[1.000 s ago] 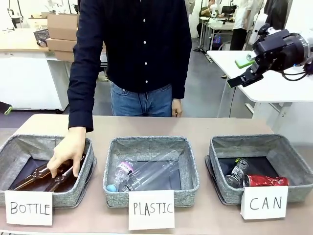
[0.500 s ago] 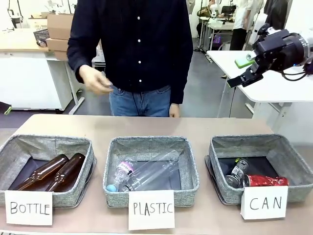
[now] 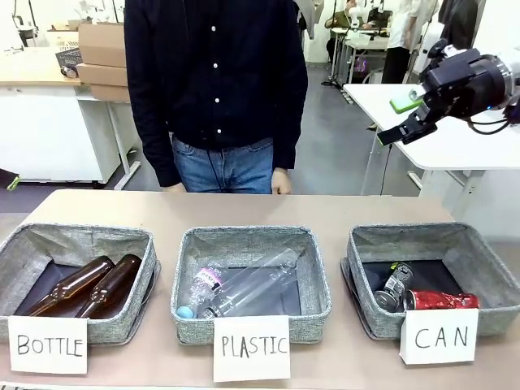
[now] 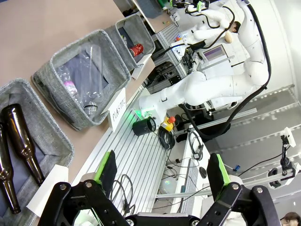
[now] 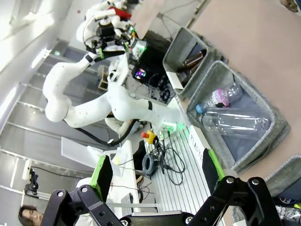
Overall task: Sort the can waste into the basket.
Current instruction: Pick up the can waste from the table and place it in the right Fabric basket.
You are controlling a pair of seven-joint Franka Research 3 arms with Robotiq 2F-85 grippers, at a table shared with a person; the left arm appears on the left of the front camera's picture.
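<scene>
Front view shows the red can [image 3: 440, 300] and the black and silver can [image 3: 393, 286] lying side by side inside the basket [image 3: 487, 268] behind the white "CAN" card [image 3: 439, 335], at the table's right end. The right gripper [image 3: 400, 120] hangs raised well above and behind that basket, its jaws spread and holding nothing. Left wrist view shows the left gripper [image 4: 162, 170] with green-padded fingers [image 4: 106, 169] wide apart, also empty, off the table's edge. Two brown bottles [image 3: 88, 286] lie in the "BOTTLE" basket [image 3: 81, 240], clear plastic bottles [image 3: 244, 288] in the middle one [image 3: 248, 241]. A person [image 3: 215, 89] stands at the far side.
</scene>
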